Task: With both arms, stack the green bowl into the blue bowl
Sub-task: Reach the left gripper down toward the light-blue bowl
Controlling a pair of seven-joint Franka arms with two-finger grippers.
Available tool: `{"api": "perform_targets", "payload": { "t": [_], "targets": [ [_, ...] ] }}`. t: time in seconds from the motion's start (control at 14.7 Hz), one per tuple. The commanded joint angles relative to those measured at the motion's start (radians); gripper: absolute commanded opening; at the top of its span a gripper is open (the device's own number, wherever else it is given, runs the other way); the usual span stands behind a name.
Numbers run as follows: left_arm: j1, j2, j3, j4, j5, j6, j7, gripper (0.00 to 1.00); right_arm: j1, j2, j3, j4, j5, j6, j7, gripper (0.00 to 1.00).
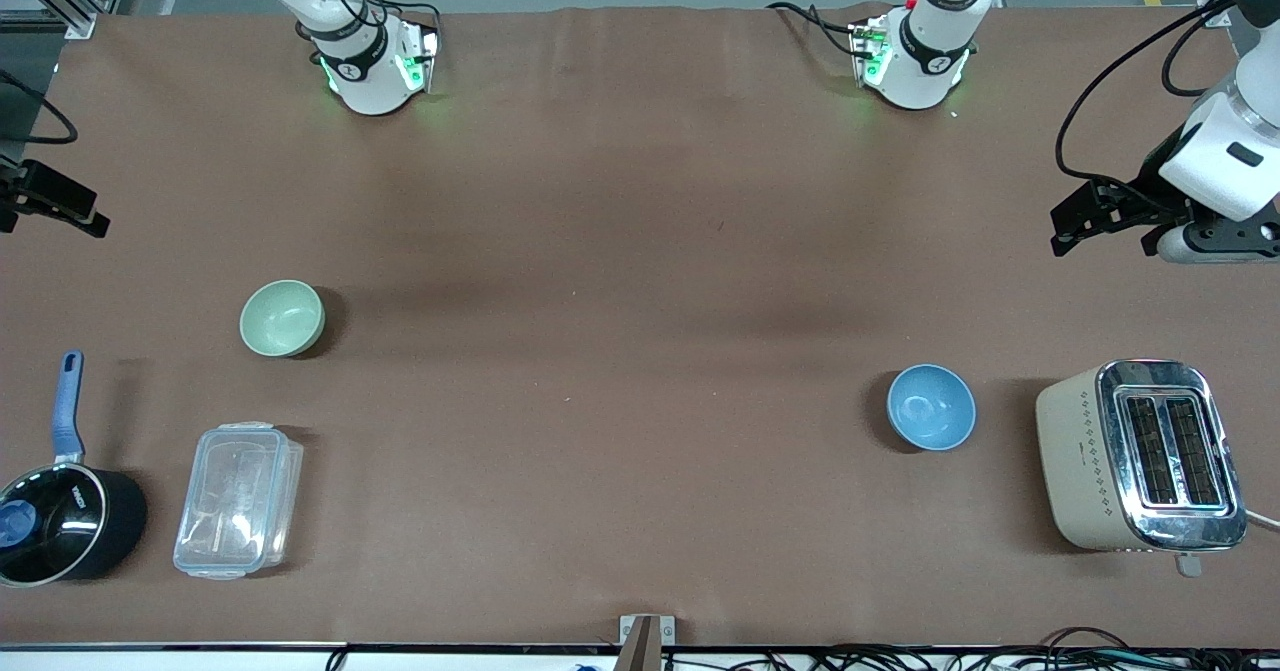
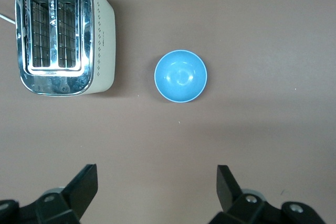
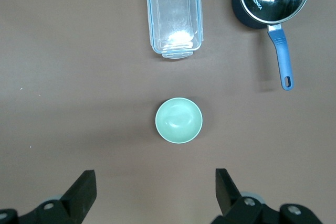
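Your green bowl sits upright on the brown table toward the right arm's end, with a clear lidded plastic container nearer the front camera and a black saucepan with a blue handle beside that container at the table's end. Your right gripper hangs high over the table with its fingers spread wide and holding nothing; in the right wrist view the green bowl lies well apart from them, lined up with the gap between the tips. The blue bowl stands upright toward the left arm's end, just beside a cream toaster. Your left gripper is also up in the air, fingers wide apart and empty; the blue bowl lies clear of them, roughly centred on the gap.
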Motion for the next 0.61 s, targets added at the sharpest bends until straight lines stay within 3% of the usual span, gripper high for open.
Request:
{"api": "perform_targets", "payload": {
  "t": [0.0,0.34,0.55],
  "targets": [
    [0.001,-0.008,-0.003,0.010,0.014,-0.020,0.012,1.00,-0.012,-0.009,0.006,-0.013,0.007,0.001,-0.001,1.00],
    [0.009,0.049,-0.003,0.029,0.017,-0.004,0.002,1.00,-0.012,-0.009,0.006,-0.013,0.008,0.001,-0.001,1.00],
    [0.004,0.136,-0.001,-0.006,0.025,0.098,-0.043,1.00,-0.012,-0.009,0.006,-0.013,0.008,0.001,-0.001,1.00]
  ]
}}
